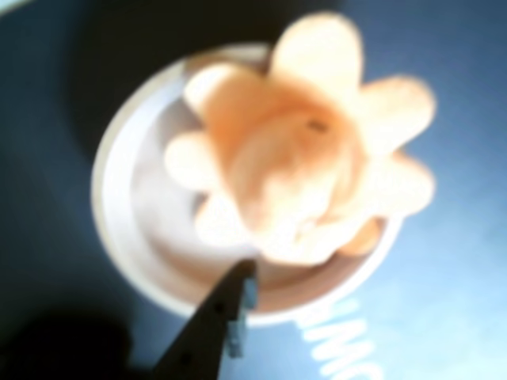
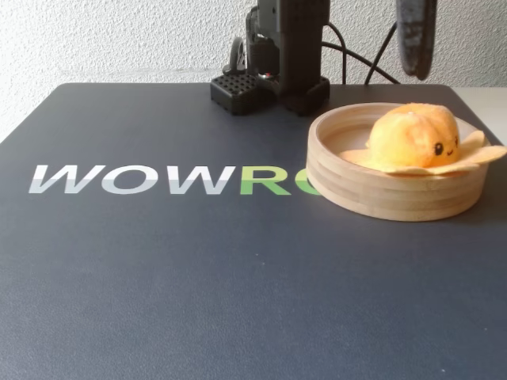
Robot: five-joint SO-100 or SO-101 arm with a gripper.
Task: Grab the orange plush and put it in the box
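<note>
The orange plush (image 2: 414,136) is a yellow-orange octopus with black eyes. It lies inside the box (image 2: 380,194), a shallow round tray of light wood, with some tentacles draped over the rim. In the wrist view the plush (image 1: 305,150) fills the middle of the picture over the box (image 1: 119,198), seen from above and blurred. My gripper (image 2: 416,47) hangs above the box, clear of the plush. In the wrist view only one dark finger of the gripper (image 1: 242,305) shows at the bottom edge, with nothing against it and nothing held.
A dark mat with the lettering "WOWRO" (image 2: 150,180) covers the table. The arm's black base (image 2: 289,55) and a small black perforated block (image 2: 238,93) stand at the back, just behind the box. A white wall is behind them.
</note>
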